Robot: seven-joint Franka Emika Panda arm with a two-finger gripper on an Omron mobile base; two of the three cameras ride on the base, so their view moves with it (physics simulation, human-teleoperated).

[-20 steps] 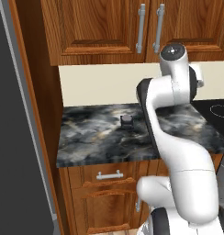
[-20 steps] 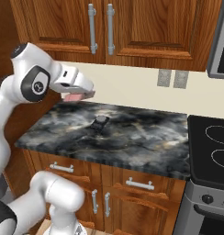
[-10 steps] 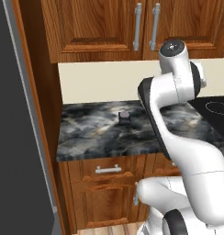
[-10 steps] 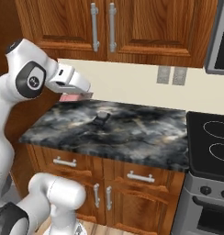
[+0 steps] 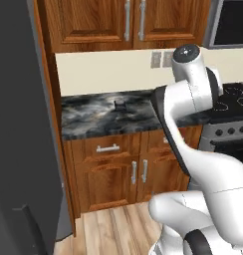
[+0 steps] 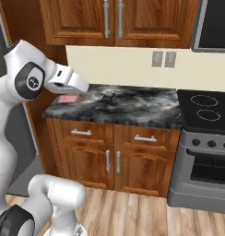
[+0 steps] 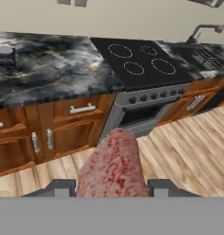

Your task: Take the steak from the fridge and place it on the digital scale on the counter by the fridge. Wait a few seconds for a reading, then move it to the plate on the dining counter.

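**Steak in the pincer, carried past the wall counter**

We hold the flat pinkish-red marbled steak between the two dark finger tips of our gripper, jaws part-closed on its sides, so the slab stands out ahead of the hand and rides clear of the floor. In the right base view the steak shows as a pink strip under the white hand, at the counter's nine o'clock end.

The small low black digital scale sits on the black-and-grey marbled wall counter at ten o'clock in the hand view, well apart from the steak.

Brown wooden cupboards hang above; a black glass cooktop lies at one o'clock, the tall grey fridge at nine in the left base view, over pale plank floor.
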